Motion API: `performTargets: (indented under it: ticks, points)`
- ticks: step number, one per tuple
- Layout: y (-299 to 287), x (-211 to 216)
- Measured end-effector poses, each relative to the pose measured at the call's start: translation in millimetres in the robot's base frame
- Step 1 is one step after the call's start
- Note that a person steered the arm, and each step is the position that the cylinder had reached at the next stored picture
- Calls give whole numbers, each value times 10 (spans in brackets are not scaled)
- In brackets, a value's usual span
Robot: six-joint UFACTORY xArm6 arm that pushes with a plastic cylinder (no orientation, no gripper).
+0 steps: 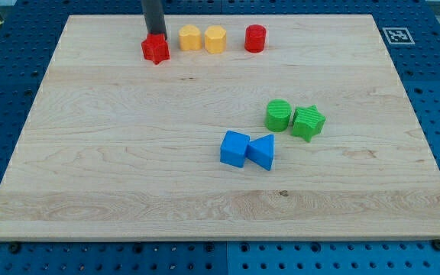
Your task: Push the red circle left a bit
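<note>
progress looks nil: red circle (255,38) sits near the surface (128,176) top edge, right of two yellow blocks (202,37), with nothing touching it. my tip (154,35) is at the red star (156,50), well to the view's left. there are no fingers, only the rod. the round block has no visible heading or long axis.
</note>
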State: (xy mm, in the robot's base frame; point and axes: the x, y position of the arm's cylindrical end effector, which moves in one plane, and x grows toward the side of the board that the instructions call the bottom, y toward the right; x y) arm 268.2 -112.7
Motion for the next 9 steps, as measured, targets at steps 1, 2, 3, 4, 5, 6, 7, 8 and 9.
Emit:
performTargets:
  ticks: [1,2,3,4,5,6,7,8,9]
  points:
    - [180,195]
    - [195,38]
    - [133,-250]
    - [329,-571]
    - [1062,-729]
    - [1742,-729]
    - [1837,-685]
    - [1837,-428]
    - [1836,-94]
